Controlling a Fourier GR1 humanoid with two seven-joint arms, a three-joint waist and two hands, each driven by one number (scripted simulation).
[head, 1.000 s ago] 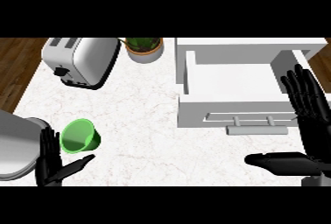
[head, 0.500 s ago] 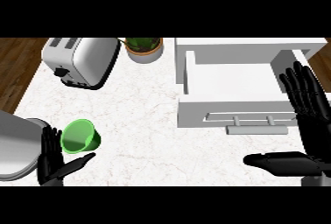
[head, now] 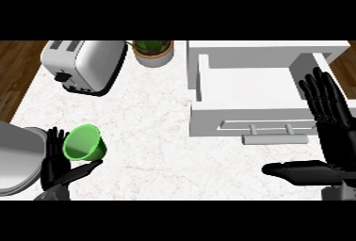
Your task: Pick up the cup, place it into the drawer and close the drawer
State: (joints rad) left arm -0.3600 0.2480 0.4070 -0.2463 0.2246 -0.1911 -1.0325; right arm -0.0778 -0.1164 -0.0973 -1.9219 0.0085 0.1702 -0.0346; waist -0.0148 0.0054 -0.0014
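Observation:
A green cup [head: 84, 144] lies tilted on the marble counter at the lower left, its opening facing up and left. My left hand [head: 58, 167] is right beside it, fingers straight behind the cup's left side and the thumb stretched out under it, not curled round it. The white drawer [head: 250, 94] stands pulled open at the upper right, with a bar handle [head: 274, 138] on its front and nothing visible inside. My right hand [head: 329, 120] rests open at the right edge, fingers up over the drawer's right side, thumb pointing left.
A silver toaster [head: 83, 63] stands at the back left and a potted plant [head: 153, 51] behind the middle. A grey round object [head: 12, 157] sits at the left edge next to my left hand. Wooden floor shows beyond the counter's left edge.
My left hand has crept a little up and closer to the green cup. The right hand and the drawer have stayed put.

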